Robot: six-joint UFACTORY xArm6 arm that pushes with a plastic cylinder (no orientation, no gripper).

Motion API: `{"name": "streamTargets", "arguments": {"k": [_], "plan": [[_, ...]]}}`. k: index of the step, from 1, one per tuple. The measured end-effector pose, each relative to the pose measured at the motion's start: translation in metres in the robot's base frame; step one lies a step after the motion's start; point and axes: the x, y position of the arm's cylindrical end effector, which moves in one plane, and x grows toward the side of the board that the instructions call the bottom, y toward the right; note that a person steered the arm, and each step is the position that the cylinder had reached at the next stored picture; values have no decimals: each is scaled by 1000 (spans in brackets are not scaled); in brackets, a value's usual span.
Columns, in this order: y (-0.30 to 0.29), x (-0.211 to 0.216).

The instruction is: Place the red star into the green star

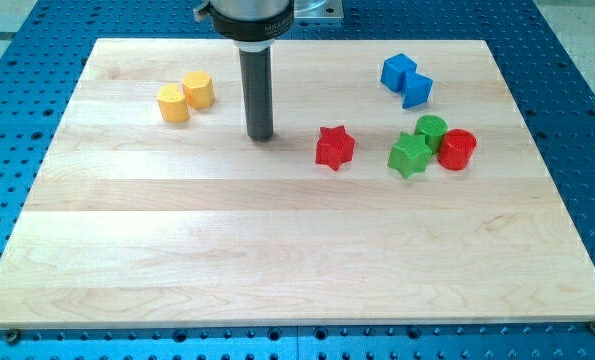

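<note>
The red star (pixel 334 147) lies on the wooden board right of centre, toward the view's top. The green star (pixel 409 155) lies to its right, with a gap between them. My tip (pixel 261 136) stands on the board to the left of the red star, a short way off and not touching it. The rod rises straight up to the arm at the view's top.
A green cylinder (pixel 432 130) touches the green star's upper right, and a red cylinder (pixel 457 149) sits just right of them. Two blue blocks (pixel 406 80) lie above. Two yellow blocks (pixel 186 96) lie at the upper left. The board's edge (pixel 297 322) borders a blue perforated table.
</note>
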Motion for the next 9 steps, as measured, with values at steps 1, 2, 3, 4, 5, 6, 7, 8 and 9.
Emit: {"name": "streamTargets", "arguments": {"k": [1, 2, 3, 4, 5, 6, 7, 8, 9], "plan": [[24, 0], [90, 0], [137, 1], [69, 1], [46, 17], [101, 34], [131, 34], [87, 42], [100, 73]]}}
